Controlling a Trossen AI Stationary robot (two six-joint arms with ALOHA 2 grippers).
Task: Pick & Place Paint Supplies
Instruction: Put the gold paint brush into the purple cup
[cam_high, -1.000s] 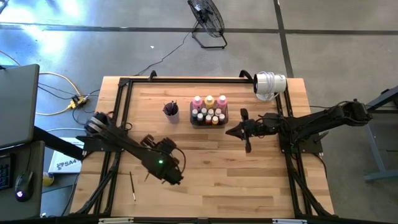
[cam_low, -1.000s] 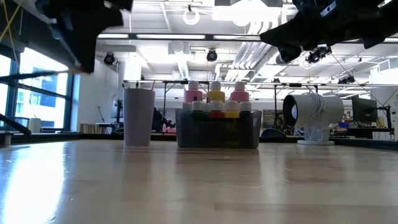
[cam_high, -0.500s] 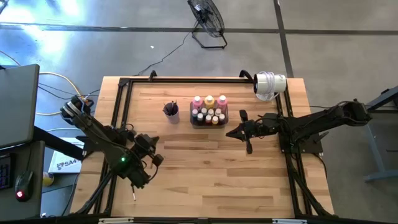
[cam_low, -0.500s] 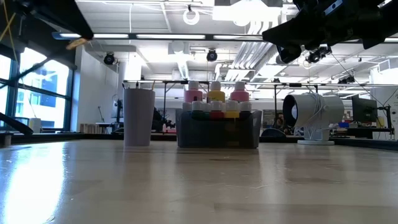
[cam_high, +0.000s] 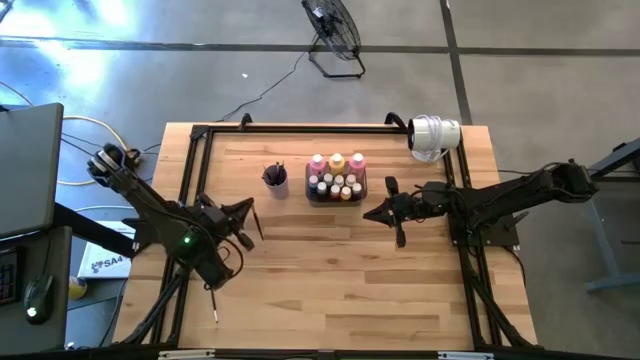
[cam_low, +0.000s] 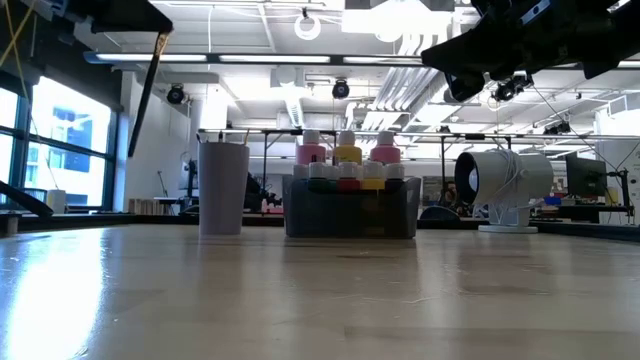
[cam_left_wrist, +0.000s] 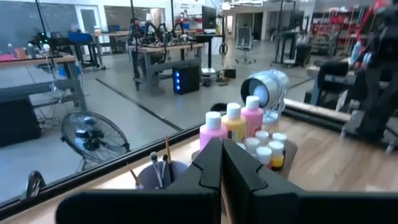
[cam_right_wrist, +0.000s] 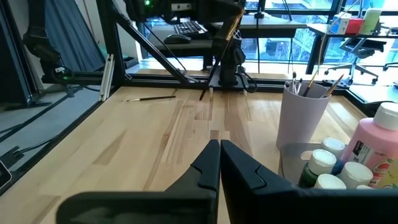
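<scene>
Above the tabletop's left side, the left end effector is clenched on a paintbrush, carrying it. Next it must reach the purple cup. Another brush lies near the front edge. Right end effector waits, clenched and empty.

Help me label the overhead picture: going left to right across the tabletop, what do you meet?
Loose paintbrush → left gripper holding a paintbrush → purple cup → tray of paint bottles → right gripper → white fan.
</scene>
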